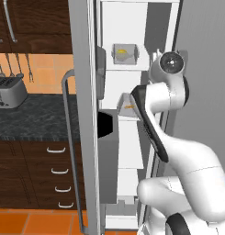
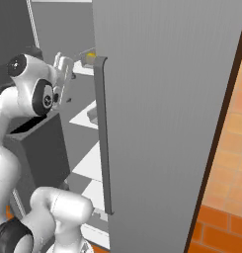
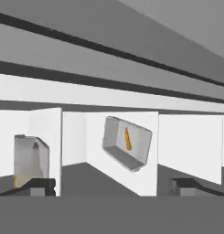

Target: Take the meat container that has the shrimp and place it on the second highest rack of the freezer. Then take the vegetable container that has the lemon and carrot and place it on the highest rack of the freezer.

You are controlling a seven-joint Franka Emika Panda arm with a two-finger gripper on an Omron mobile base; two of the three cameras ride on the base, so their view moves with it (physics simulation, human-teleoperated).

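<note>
The freezer (image 1: 118, 27) stands open, its white inside facing me. On the highest rack (image 1: 126, 67) sits the vegetable container (image 1: 125, 54) with the yellow lemon (image 1: 121, 51) in it; the carrot is too small to make out. Below, on the second highest rack (image 1: 128, 118), rests the meat container (image 1: 128, 105), an orange shrimp (image 1: 129, 106) inside, partly behind my forearm. My gripper (image 2: 68, 69) hovers open just in front of the top container (image 2: 88, 58), holding nothing. In the hand view both fingertips (image 3: 38, 186) stand wide apart, the meat container (image 3: 127, 142) between them and farther off.
The left freezer door (image 1: 81, 92) with its bar handle (image 1: 68, 147) and a dark door bin (image 1: 107, 151) hangs open beside my arm. The right door (image 2: 162, 123) fills the other side. A toaster (image 1: 8, 92) sits on the dark counter (image 1: 40, 117) above drawers (image 1: 59, 174).
</note>
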